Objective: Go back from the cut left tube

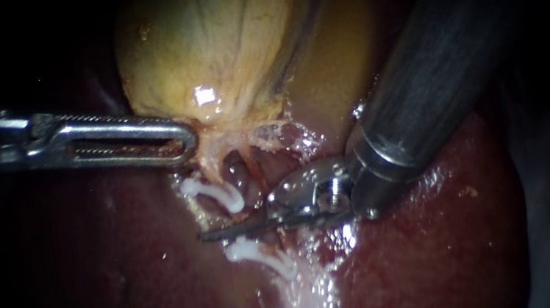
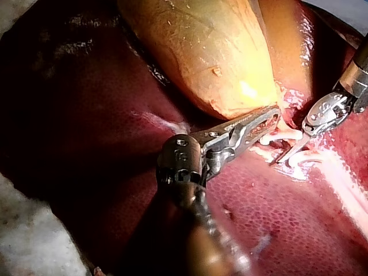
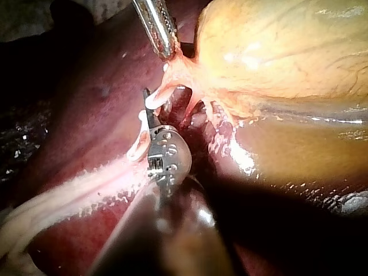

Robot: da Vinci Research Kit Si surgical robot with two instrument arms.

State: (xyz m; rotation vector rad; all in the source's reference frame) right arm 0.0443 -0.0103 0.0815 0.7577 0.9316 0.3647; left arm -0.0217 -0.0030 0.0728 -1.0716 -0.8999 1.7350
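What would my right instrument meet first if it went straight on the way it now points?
Probably the liver. The right instrument has its tip in the gap between the upper tube end and the lower tube end; beyond it only liver shows, though depth is unclear.

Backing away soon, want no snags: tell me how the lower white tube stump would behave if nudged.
The lower stump probably flops: it lies curled on the liver. Likely slippery, given the wet glints around it. Thin, so likely light.

Right tool (image 1: 213, 236) shaft cropped; gallbladder (image 1: 219, 44) top cropped
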